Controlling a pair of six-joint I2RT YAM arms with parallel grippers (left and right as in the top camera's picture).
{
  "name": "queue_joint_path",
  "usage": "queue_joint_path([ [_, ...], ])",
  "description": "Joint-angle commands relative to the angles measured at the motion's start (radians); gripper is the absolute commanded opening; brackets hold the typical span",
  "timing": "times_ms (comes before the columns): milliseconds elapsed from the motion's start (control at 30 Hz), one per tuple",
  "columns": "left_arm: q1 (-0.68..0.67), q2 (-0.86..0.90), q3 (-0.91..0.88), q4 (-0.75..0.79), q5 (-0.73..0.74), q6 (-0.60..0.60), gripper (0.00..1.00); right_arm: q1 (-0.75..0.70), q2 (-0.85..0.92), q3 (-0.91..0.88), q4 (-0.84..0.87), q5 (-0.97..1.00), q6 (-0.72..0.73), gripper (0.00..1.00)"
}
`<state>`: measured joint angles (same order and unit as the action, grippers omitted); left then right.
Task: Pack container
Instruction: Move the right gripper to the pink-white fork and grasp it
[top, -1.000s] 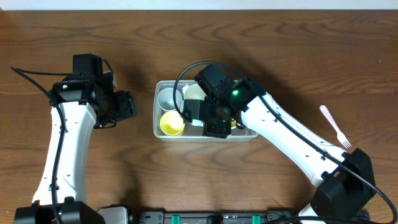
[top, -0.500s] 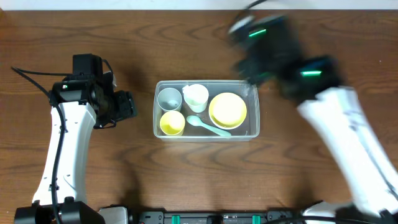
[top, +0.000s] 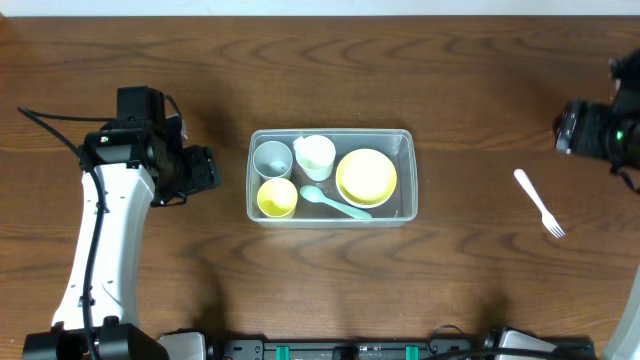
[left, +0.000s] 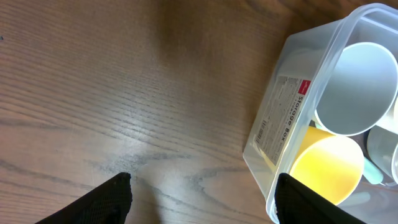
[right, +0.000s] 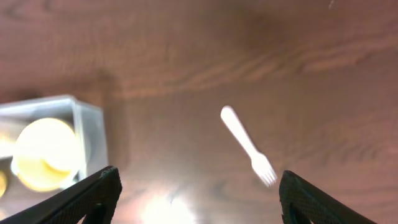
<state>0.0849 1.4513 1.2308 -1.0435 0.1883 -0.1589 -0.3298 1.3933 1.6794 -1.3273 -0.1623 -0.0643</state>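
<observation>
container (left: 283, 124) & R arm (top: 600, 135) cropped, fork (right: 247, 144) prob. blurred

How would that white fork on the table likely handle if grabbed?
The white fork looks thin and plastic, so it is probably light and slightly bendy. It lies flat on the wooden table, so pinching it could be tricky; it may slide.

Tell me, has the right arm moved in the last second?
Yes. The right arm swung from above the container rightward, past the white fork, to the table's right edge in the overhead view.
</observation>
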Motion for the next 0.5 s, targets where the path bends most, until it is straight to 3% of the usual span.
queue_joint_path([
  [0, 0.004, -0.002, 0.001, -0.007, 0.003, 0.009, 0.74, -0.004, -0.066, -0.058, -0.043, -0.021, 0.011, 0.84],
  [267, 0.003, -0.002, 0.001, -0.007, 0.003, 0.009, 0.74, -0.007, -0.341, -0.372, -0.174, -0.035, 0.046, 0.96],
  [300, 0.003, -0.002, 0.001, -0.007, 0.003, 0.009, 0.74, -0.007, -0.381, -0.412, -0.175, -0.037, 0.057, 0.99],
  [467, 0.004, -0.002, 0.001, -0.006, 0.003, 0.009, 0.74, -0.012, -0.494, -0.545, -0.066, -0.093, 0.105, 0.99],
])
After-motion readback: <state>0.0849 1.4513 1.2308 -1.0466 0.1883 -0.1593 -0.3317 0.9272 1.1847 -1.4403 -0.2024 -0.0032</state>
